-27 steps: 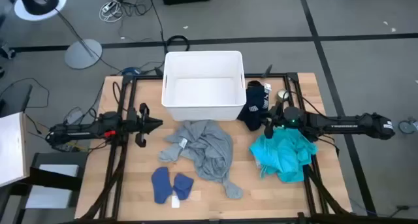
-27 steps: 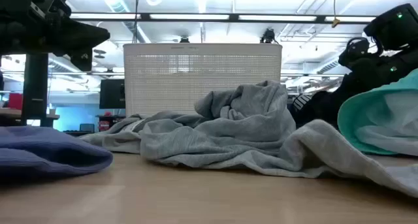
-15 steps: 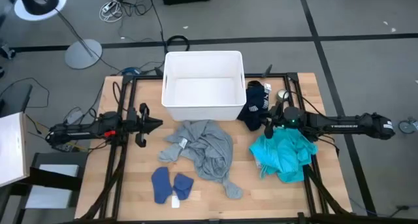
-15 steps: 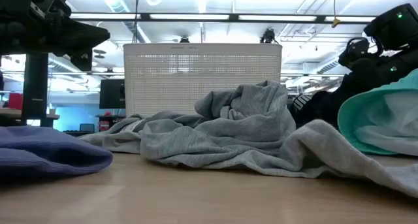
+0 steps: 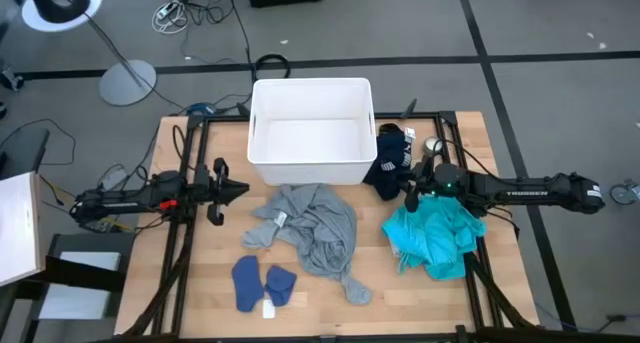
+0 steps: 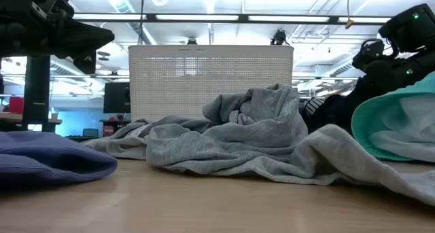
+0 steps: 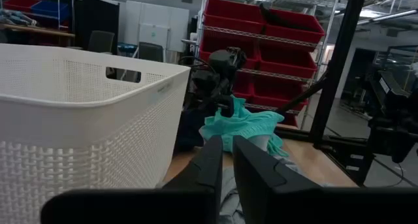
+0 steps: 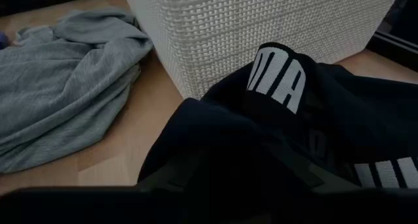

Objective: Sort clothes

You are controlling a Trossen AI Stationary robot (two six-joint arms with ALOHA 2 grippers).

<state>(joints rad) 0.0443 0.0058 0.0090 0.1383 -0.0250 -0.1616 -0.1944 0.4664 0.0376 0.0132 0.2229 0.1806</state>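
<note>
I am looking down at the grey shirt lying crumpled mid-worktop, its long axis running from the white bin toward the near edge. Two blue socks are lying beside it, the teal shirt is sitting to its right, and the navy garment is resting against the bin's right side. My left gripper is hovering left of the grey shirt, fingers nearly together, grasping nothing. My right gripper is hanging over the navy garment; I cannot tell its fingers' state.

Grey floor, red shelf bins
</note>
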